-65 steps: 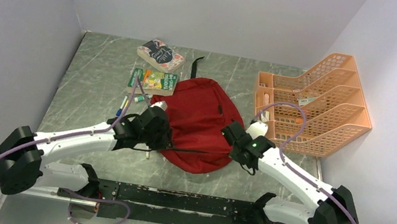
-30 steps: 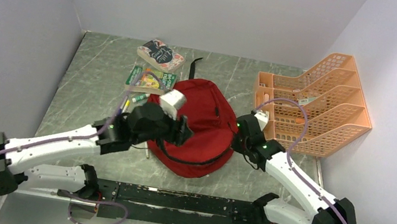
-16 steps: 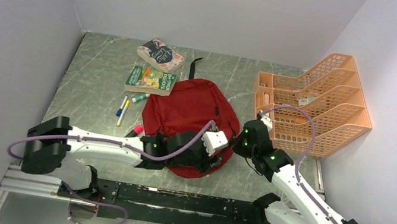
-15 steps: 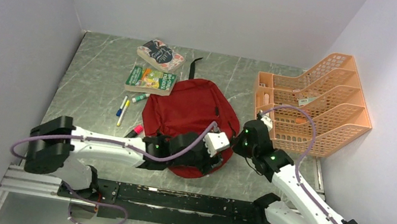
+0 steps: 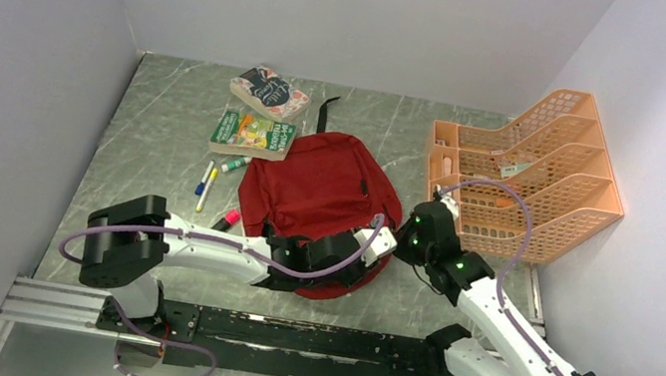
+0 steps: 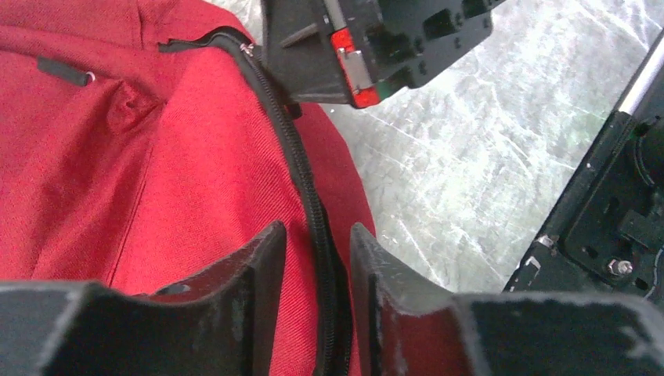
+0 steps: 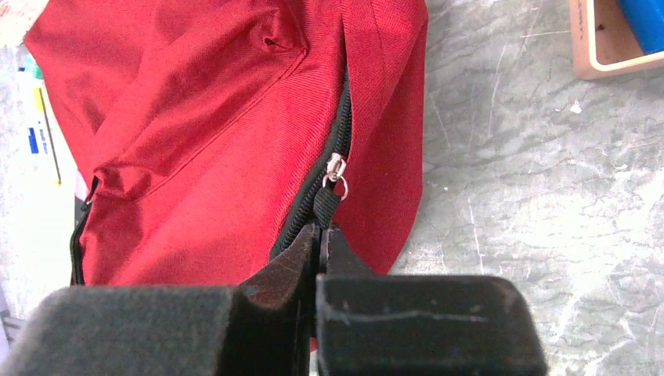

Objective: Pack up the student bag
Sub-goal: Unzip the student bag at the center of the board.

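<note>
Right wrist cam showed the right gripper (image 7: 321, 235) pinched tight on the black fabric zipper pull (image 7: 326, 205) of the dark red soft fabric backpack (image 7: 196, 117). That bag lay flat in the middle of the grey marbled table (image 5: 168, 122), near the orange plastic mesh file organizer (image 5: 522, 178) on its right. Left gripper (image 6: 317, 243) had its fingers parted, straddling the black zipper track (image 6: 301, 180) by the bag's near edge.

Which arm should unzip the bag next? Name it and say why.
Right. The right claw is shut on the zipper pull of the bag. The left claw is open, straddling the zipper and gripping nothing.
</note>
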`<state>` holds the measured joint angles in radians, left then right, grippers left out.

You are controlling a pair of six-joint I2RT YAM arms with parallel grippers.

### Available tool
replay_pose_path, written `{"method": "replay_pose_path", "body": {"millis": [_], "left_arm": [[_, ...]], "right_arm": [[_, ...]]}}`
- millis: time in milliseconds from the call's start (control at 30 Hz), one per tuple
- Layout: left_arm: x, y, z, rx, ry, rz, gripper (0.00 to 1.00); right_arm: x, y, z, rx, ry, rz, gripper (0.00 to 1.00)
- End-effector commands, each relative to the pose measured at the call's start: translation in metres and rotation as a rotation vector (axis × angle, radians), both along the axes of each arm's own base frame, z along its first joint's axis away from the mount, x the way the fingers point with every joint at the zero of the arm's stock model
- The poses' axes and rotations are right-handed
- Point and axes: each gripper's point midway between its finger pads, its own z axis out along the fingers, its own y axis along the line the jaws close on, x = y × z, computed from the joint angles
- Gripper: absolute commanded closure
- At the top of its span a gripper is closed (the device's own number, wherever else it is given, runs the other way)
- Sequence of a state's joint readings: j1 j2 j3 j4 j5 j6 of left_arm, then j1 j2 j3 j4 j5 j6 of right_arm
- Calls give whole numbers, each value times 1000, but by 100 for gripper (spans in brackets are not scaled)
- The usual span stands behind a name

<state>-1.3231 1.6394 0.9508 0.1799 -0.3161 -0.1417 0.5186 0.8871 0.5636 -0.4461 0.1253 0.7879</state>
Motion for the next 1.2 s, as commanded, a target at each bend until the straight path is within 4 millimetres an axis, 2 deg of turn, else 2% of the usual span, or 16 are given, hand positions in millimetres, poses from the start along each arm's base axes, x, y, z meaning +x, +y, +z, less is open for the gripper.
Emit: {"method": "replay_pose_path", "body": {"millis": [0, 200, 233, 367, 600, 967, 1167], "left_arm": [[6, 8, -7, 1, -6, 70, 63], [3, 17, -23, 30, 21, 84, 94], [2, 20, -26, 39, 26, 87, 95], [-4, 33, -39, 51, 58, 94, 95], [-10, 42, -36, 41, 68, 74, 95], [-20, 40, -35, 23, 97, 22, 95], [-27, 39, -34, 6, 116, 4, 95]], "right_arm": [[3, 2, 6, 11, -5, 15, 100], [9, -5, 1, -54, 27, 7, 100], [10, -10, -3, -77, 48, -10, 100], [17, -29, -14, -165, 105, -66, 100], [39, -48, -19, -277, 136, -102, 100], [90, -48, -21, -331, 89, -109, 100], [121, -39, -25, -319, 63, -108, 100]]}}
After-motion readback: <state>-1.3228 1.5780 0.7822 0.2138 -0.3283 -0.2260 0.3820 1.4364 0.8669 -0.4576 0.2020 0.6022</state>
